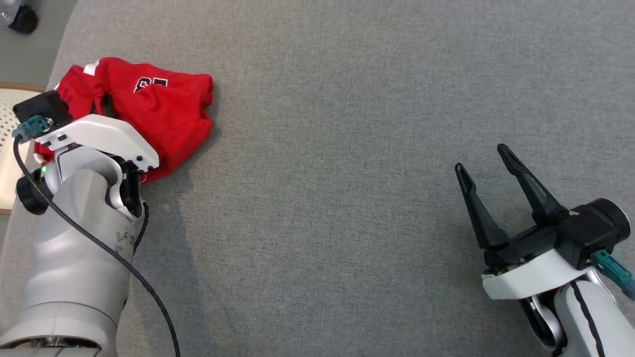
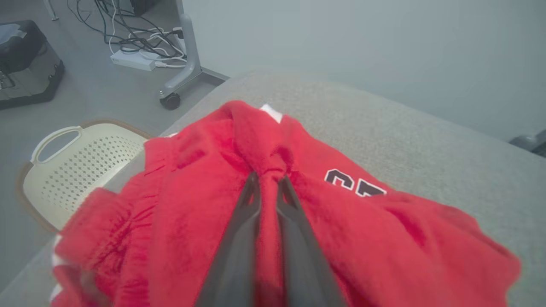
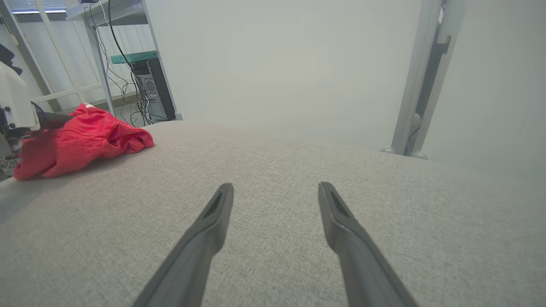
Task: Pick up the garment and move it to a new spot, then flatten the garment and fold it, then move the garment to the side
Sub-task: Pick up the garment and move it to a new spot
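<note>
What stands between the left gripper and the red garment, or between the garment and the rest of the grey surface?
Nothing visible. The left gripper pinches a ridge of the red garment, and the grey surface from there across to the open right gripper shows no object in the path.

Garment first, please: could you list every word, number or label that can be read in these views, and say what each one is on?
On the red garment: black, white-edged numerals, cut off by folds and not readable whole.
No other legible text.
</note>
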